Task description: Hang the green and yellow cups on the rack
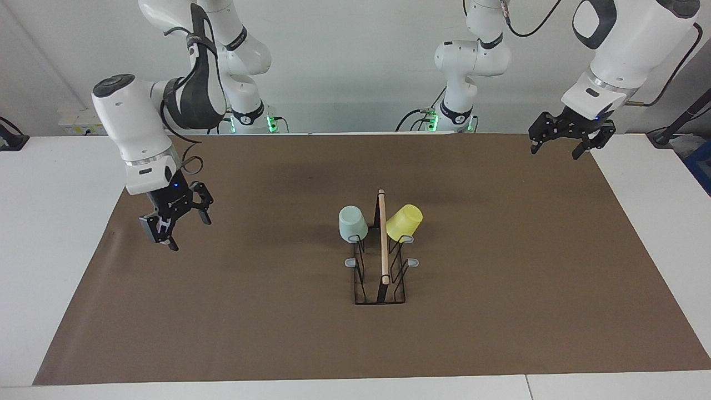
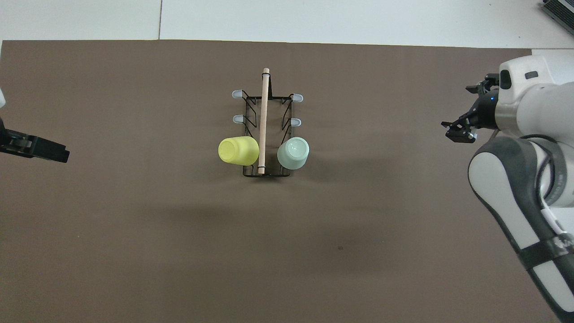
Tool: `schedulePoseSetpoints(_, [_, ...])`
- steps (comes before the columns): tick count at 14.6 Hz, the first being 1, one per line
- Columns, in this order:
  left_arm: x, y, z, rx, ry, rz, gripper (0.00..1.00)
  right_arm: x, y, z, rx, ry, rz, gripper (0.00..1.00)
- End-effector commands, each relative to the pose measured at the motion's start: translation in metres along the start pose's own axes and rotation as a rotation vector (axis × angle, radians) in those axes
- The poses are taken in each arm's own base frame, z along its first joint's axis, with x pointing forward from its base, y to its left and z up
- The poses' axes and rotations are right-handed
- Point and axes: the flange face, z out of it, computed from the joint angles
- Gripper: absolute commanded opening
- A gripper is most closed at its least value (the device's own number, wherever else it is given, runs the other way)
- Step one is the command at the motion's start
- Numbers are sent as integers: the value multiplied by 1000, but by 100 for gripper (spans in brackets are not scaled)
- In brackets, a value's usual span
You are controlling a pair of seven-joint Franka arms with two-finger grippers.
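Observation:
The black wire rack (image 1: 379, 300) with its wooden rod (image 2: 264, 112) stands at the middle of the brown mat. The green cup (image 1: 353, 222) (image 2: 293, 153) hangs upside down on a prong at the rack's end nearer the robots, on the right arm's side. The yellow cup (image 1: 404, 222) (image 2: 238, 150) hangs tilted on the matching prong on the left arm's side. My right gripper (image 1: 180, 230) (image 2: 464, 112) hovers open and empty over the mat toward the right arm's end. My left gripper (image 1: 555, 151) hangs open and empty over the mat at the left arm's end.
The brown mat (image 1: 500, 311) covers most of the white table (image 1: 50, 222). Several grey-tipped prongs (image 2: 236, 94) on the rack carry nothing. One black finger (image 2: 45, 151) of the left gripper pokes in at the overhead view's edge.

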Motion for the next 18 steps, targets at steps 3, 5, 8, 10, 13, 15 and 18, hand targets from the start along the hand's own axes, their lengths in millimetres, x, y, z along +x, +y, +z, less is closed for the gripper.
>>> schedulePoseSetpoints(3, [-6,12,-9,-12,-20,-27,100,16,-14,-13,-86,-156,320,100])
schedulePoseSetpoints(5, [-7,18,-11,-9,-22,-30,100,34,-23,-25,-68,-207,473,100])
schedulePoseSetpoints(8, [-8,23,-10,-6,-32,-23,100,18,-7,-55,-52,-303,712,100])
schedulePoseSetpoints(10, [-6,30,-7,-6,-40,-8,100,-5,3,-83,1,-345,819,100])
schedulePoseSetpoints(13, [-6,29,-6,-6,-48,-5,100,-70,16,-120,148,-377,1014,100])
schedulePoseSetpoints(15, [-7,28,-8,-6,-43,-6,100,-86,22,-128,157,-392,1041,100])
schedulePoseSetpoints(18, [-8,23,-9,-12,-42,-10,100,-85,23,-136,151,-425,1038,100])
